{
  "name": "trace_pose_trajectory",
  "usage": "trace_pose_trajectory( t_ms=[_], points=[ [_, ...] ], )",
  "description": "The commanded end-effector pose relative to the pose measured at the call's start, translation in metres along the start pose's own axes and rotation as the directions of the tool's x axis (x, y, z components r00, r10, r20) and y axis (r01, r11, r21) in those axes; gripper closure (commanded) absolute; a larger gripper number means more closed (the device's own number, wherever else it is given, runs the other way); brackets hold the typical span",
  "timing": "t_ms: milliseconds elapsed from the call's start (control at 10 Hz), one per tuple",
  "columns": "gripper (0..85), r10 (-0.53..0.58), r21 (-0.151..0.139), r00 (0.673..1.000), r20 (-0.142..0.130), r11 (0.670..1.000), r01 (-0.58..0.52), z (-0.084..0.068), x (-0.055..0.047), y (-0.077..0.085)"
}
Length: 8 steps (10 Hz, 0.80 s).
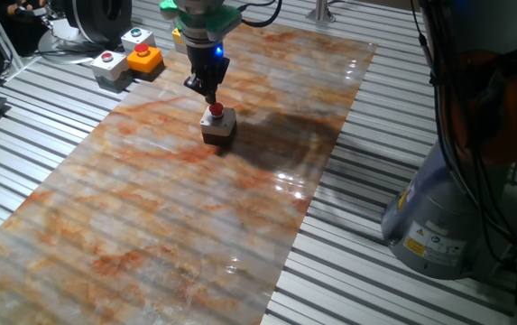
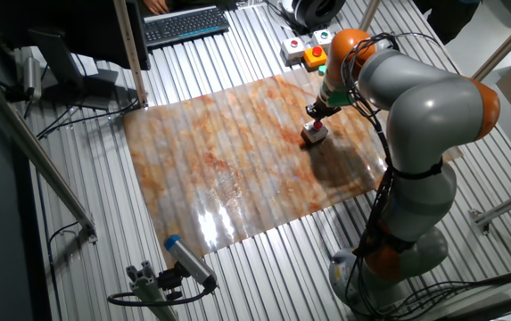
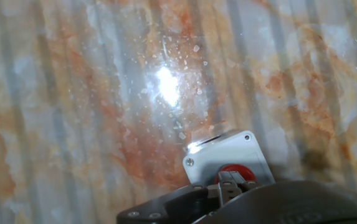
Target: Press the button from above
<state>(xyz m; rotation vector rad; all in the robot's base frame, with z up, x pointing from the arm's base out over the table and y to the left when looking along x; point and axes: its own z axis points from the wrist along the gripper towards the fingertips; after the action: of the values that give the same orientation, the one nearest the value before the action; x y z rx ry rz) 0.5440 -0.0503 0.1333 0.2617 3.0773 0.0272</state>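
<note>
The button [image 1: 216, 111] is small, round and red, on a little square box [image 1: 219, 128] with a pale grey top and dark base. It stands on the marbled orange sheet [image 1: 150, 208]. It also shows in the other fixed view [image 2: 314, 128] and in the hand view [image 3: 233, 170], at the bottom edge. My gripper [image 1: 210, 97] hangs straight over the button, its fingertips together and right at the red cap. The other fixed view shows the gripper [image 2: 317, 112] just above the box. In the hand view the fingertips [image 3: 228, 181] meet over the cap.
An orange box with a red button [image 1: 145, 59], a light-grey box with a red button [image 1: 106, 61] and a grey box with a green button [image 1: 137, 38] stand beyond the sheet's far corner. The arm's base [image 1: 452, 217] stands at the right. The table [image 1: 375, 271] is slatted metal.
</note>
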Motion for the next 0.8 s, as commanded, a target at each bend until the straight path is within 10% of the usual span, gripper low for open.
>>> trace_pose_trajectory(
  t_ms=[0,700],
  points=[
    [85.0,-0.001,-0.001,1.0,-0.001,1.0,0.001,0.0012,0.0007,0.0012],
    [85.0,0.001,-0.015,1.0,-0.017,1.0,-0.002,-0.0016,-0.0048,0.0043]
  ],
)
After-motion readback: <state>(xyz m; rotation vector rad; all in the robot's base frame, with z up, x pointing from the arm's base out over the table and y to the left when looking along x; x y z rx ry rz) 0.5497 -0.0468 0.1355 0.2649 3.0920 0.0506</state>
